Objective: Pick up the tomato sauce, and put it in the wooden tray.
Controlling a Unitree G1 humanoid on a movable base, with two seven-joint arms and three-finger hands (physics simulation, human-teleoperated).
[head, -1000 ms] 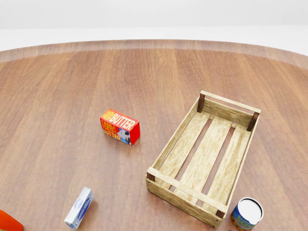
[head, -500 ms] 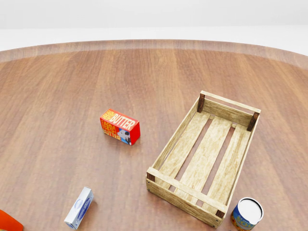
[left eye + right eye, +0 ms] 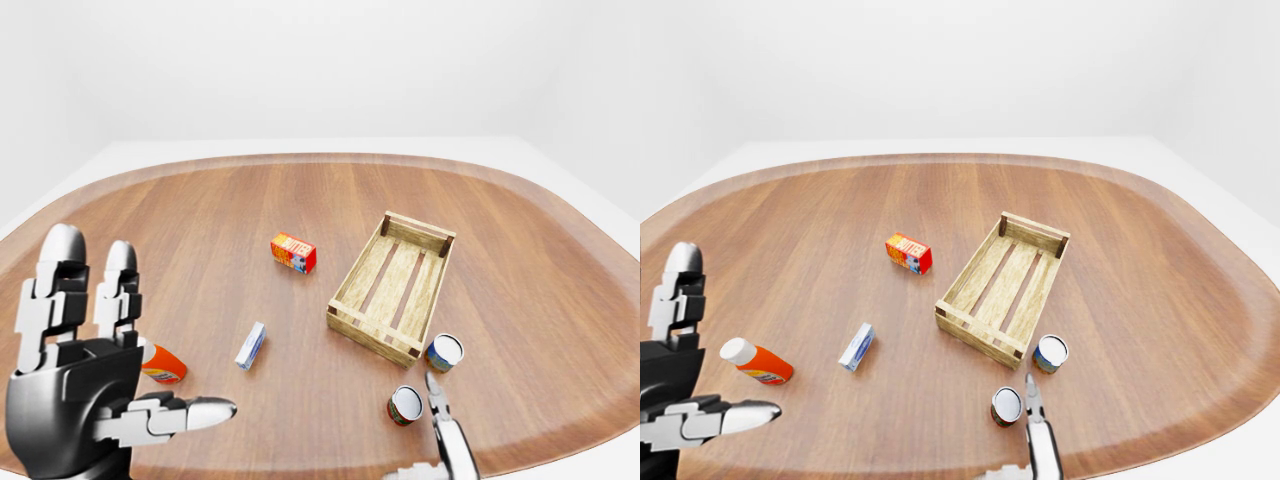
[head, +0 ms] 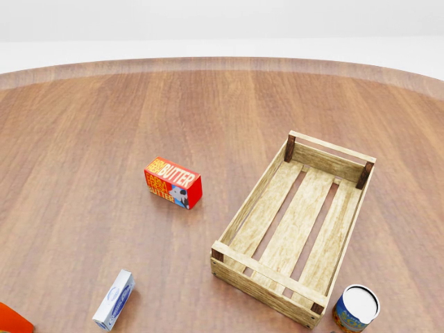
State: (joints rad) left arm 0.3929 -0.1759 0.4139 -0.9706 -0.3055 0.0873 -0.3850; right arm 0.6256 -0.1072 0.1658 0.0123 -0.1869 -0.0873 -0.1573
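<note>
The tomato sauce, a small reddish can (image 3: 405, 405) with a pale lid, stands upright near the table's bottom edge in the left-eye view, just below the wooden tray (image 3: 358, 268). The slatted tray holds nothing. My left hand (image 3: 140, 330) is raised at the lower left, fingers spread and open, holding nothing and far from the can. Of my right hand (image 3: 440, 425) only one straight finger shows at the bottom edge, right beside the can and not touching it. The head view does not show the can or either hand.
A blue and orange can (image 3: 444, 352) stands by the tray's near corner. A red butter box (image 3: 293, 252) lies left of the tray, and a white and blue box (image 3: 250, 345) lies below it. An orange bottle (image 3: 758, 362) lies by my left hand.
</note>
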